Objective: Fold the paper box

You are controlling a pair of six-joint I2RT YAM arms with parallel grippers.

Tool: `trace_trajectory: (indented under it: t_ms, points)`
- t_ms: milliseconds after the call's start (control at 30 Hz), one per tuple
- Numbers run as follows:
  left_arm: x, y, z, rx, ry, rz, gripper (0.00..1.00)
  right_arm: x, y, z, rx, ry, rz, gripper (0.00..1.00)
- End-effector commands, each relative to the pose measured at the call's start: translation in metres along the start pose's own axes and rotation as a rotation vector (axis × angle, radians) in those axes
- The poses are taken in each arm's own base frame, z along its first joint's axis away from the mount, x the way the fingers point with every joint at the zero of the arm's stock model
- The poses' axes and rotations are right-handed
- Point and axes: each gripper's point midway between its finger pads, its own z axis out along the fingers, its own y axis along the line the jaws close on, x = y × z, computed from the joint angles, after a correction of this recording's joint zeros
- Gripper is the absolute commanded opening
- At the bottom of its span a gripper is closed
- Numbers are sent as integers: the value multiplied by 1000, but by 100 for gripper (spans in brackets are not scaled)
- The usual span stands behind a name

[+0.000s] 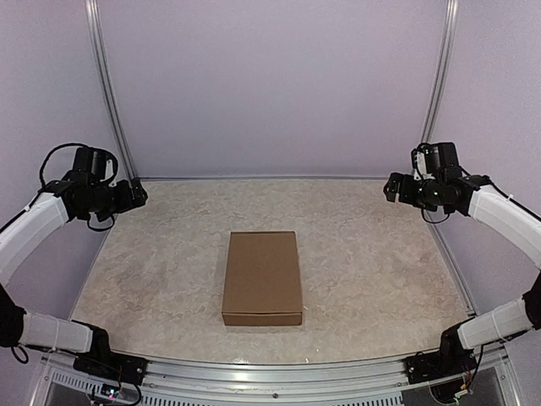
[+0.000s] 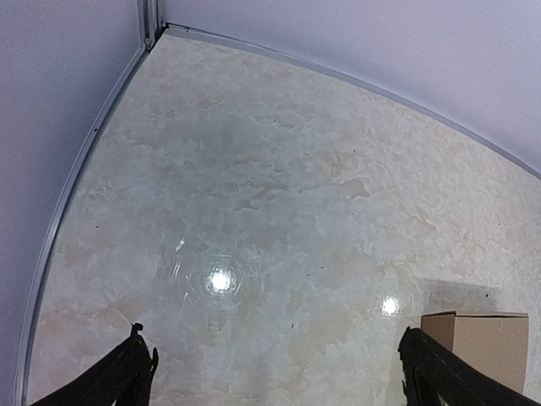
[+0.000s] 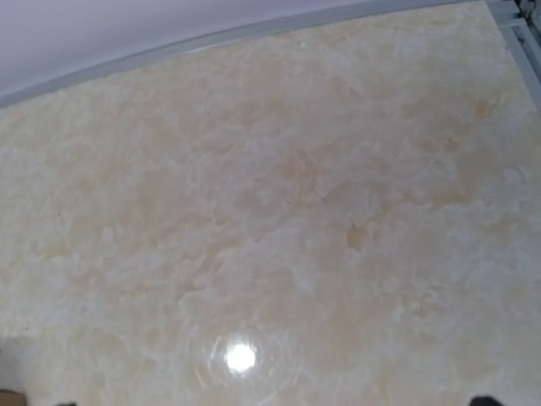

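Since the left gripper (image 1: 138, 195) is spread wide with nothing in it, high at the left edge of the table (image 1: 372, 245), the paper box (image 1: 263, 277) is found down and inward of it (closed up, it appears), centred, its long axis running near edge to far; the right gripper (image 1: 390, 188), about equally far off, is likewise parted and empty

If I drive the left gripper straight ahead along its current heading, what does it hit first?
Most likely the bare table: the left gripper, jaws open, aims down at it with nothing between. The paper box sits off to its right, outside that line, though depth is unclear.
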Motion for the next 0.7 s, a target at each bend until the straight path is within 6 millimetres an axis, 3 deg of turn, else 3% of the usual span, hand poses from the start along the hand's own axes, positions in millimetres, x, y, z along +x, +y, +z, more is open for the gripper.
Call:
trace_trajectory:
  t_ms: [0, 200, 433, 667]
  points:
    - [4, 6, -10, -3, -34, 24, 99, 11, -15, -13, 57, 24, -20, 100]
    - [-3, 11, -35, -9, -137, 50, 99, 9, -36, -38, 144, -57, -25, 100]
    - [-10, 13, -68, 33, -327, 52, 99, 8, -33, -67, 77, -197, -90, 100]
    - [-4, 10, -73, 80, -383, 66, 99, 15, -32, -77, 36, -253, -77, 100]
